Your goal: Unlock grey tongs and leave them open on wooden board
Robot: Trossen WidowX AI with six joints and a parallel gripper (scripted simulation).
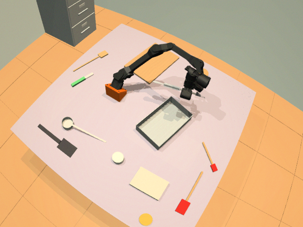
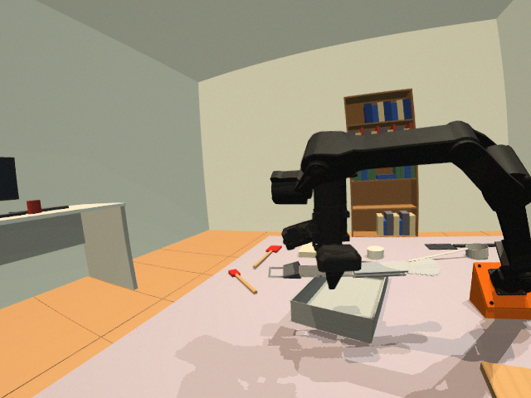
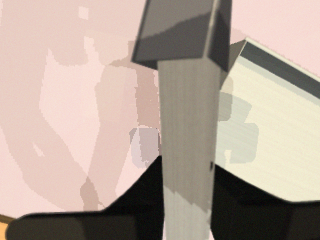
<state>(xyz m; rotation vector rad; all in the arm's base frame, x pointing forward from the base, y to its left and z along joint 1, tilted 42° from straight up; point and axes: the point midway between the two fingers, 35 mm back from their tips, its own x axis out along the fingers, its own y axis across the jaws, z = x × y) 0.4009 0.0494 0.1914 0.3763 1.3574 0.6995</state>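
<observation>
So the grey tongs [image 1: 172,87] [image 2: 377,269] [image 3: 187,125] are up in the air, lying roughly level, with the jaws [image 2: 336,278] pinching them near the dark hinge end. From the top they show between the roasting tin [image 1: 138,126] [image 2: 332,323] [image 3: 280,140] and the wooden board [image 1: 156,67] [image 2: 510,381]. The tin just sits on the worktop [image 1: 97,105] [image 2: 171,342] [image 3: 30,165], and further out there's a white round tub [image 1: 117,157] [image 2: 375,251] plus two red-headed tools.

And the black arm [image 1: 160,48] [image 2: 402,143] arches high from its base, wrist out at two o'clock in the top view! The gripper [image 1: 185,93] [image 2: 333,278] [image 3: 178,161] points down, its fingers clamped, a gap between them, at six o'clock in the wrist view.
</observation>
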